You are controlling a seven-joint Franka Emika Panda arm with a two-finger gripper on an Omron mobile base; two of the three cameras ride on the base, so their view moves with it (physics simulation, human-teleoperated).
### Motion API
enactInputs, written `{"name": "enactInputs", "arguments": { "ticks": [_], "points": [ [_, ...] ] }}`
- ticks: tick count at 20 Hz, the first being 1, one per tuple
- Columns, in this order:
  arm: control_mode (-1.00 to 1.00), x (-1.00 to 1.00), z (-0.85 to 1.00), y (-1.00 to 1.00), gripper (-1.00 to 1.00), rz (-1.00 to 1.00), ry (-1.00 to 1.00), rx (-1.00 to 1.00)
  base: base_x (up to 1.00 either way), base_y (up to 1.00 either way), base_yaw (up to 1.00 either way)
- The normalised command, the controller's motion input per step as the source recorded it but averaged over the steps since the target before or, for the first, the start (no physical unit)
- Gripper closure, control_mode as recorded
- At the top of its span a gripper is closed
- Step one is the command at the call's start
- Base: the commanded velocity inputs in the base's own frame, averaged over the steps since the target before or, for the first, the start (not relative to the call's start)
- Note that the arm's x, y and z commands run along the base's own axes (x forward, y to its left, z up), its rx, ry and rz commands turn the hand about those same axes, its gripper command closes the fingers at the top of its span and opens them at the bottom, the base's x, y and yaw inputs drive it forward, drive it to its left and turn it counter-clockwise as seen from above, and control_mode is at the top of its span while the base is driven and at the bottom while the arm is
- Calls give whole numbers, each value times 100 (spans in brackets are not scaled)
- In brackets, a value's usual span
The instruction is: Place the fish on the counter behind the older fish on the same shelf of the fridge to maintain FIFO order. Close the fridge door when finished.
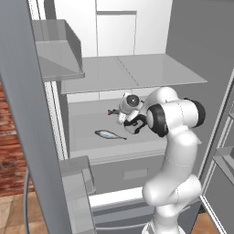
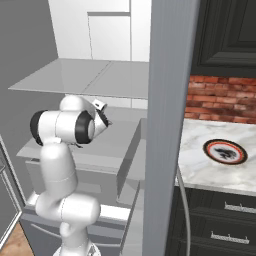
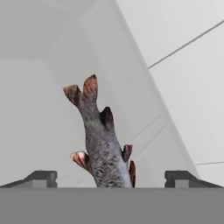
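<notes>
Gripper (image 3: 111,177) stood released, jaws wide; fish (image 3: 101,148) lay mid-frame on shelf (image 1: 87,125), behind older fish (image 1: 109,134); best withdraw straight back, clear of fins, then shut fridge (image 1: 192,50).

A round plate (image 2: 225,151) with a red-and-black rim and a dark motif on its white centre lies flat, well apart from the red brick wall (image 2: 220,100) behind it. Above the brick hangs a dark panelled wall cabinet (image 2: 227,35). The fridge door's thin grey handle curves down beside the dark drawers' metal handles (image 2: 235,207). Tan floor tiles (image 1: 11,215) show lower left.
</notes>
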Motion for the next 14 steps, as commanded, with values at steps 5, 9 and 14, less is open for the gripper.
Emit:
{"name": "enactInputs", "arguments": {
  "ticks": [5,9,14],
  "points": [
    [-100,-47,13,0,-100,0,-5,0,0,0,0],
    [-100,-50,28,0,-100,0,0,0,0,0,0],
    [-100,-64,36,0,-100,0,0,0,0,0,0]
  ]
}}
